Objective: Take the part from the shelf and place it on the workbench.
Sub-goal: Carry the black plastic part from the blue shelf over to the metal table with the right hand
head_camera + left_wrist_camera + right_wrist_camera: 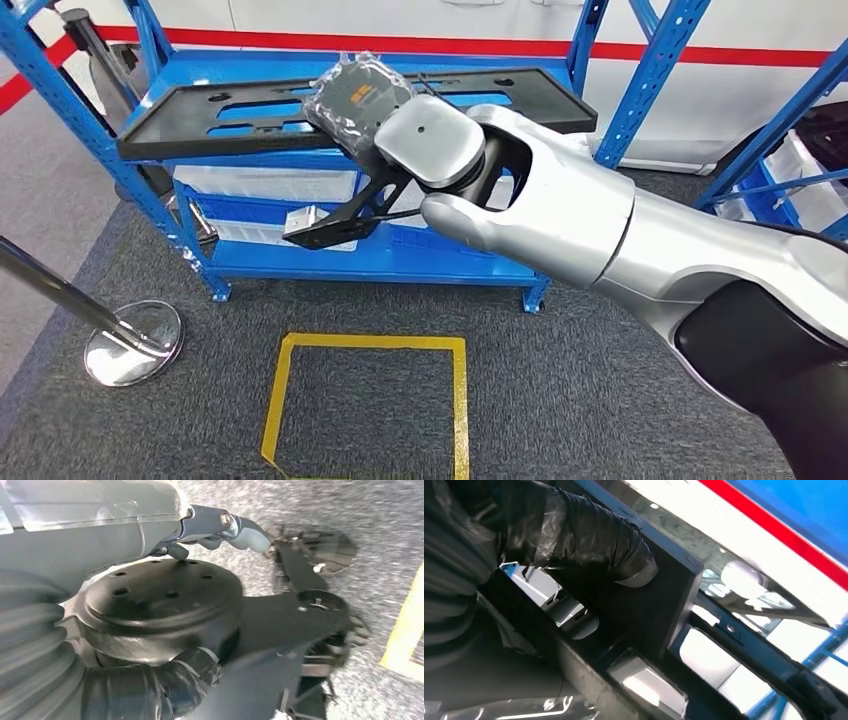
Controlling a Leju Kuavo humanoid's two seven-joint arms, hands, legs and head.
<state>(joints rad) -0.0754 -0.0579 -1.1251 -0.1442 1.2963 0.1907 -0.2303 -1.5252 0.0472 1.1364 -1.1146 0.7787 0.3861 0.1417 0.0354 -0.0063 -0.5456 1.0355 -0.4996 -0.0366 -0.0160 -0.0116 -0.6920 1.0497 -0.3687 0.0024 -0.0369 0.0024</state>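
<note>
A dark grey carpet (600, 400) with a yellow taped square (370, 400) ran up to a blue shelf (400, 260), and a chrome stanchion base (133, 342) stood well off to the left of the hand. The part (250, 110) — a long black slotted panel — was held in the air in front of the shelf, stretching away to both sides of the right hand (360, 100), which was wrapped in dark film and sat on the panel's middle. The right wrist view gave what the head view could not: the fingers (589, 535) curled over the panel's edge (674, 595), gripping it. The left hand (150, 685) hung low over the carpet; its fingers seemed open and holding nothing, though I could not tell for certain. Since the panel was long and seemingly gripped at one spot, it could tip as it moves — or catch a blue upright (590, 40) beyond the hand to the right and twist free.
</note>
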